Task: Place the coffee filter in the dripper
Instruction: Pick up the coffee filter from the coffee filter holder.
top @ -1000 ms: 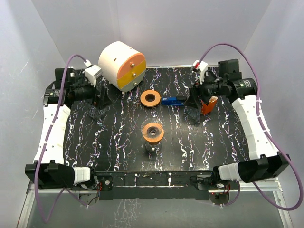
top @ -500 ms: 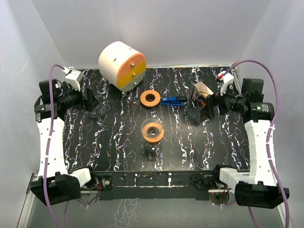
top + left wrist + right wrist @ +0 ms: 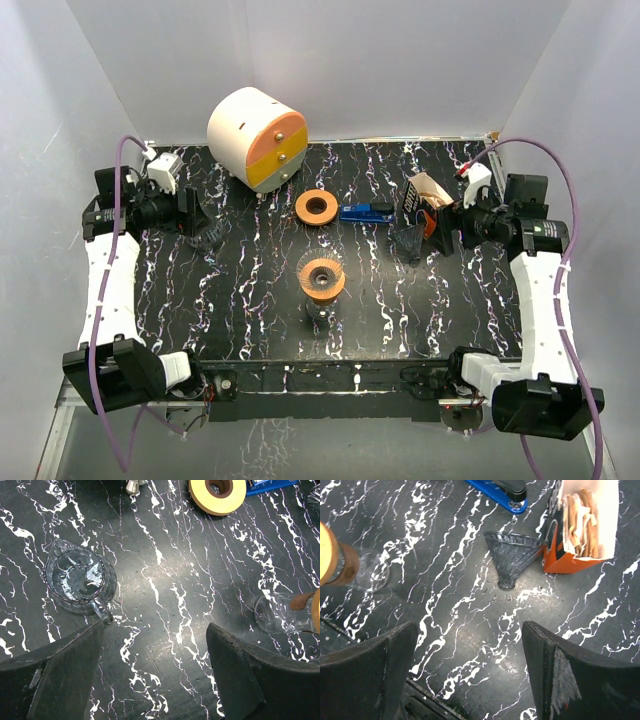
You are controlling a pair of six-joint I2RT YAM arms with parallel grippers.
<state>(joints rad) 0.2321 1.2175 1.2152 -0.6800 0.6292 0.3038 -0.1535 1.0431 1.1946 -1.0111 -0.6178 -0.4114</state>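
A black mesh cone (image 3: 511,555) lies on its side on the table, right of centre (image 3: 408,240). An orange and white box of brown paper filters (image 3: 585,522) stands just beside it (image 3: 420,194). A glass carafe with an orange collar (image 3: 322,280) stands at the table's centre. A clear glass vessel with a handle (image 3: 80,582) sits at the left (image 3: 205,236). My right gripper (image 3: 470,665) is open and empty, above the table near the cone (image 3: 440,232). My left gripper (image 3: 155,670) is open and empty, beside the clear vessel (image 3: 190,213).
A round white cabinet with an orange and yellow front (image 3: 255,138) stands at the back left. An orange tape ring (image 3: 316,208) and a blue stapler (image 3: 365,212) lie behind the carafe. White walls close in the table on three sides.
Both arms have drawn back towards the table's sides. The right gripper has moved off the filter box, which now shows in large part. Nothing was picked up.
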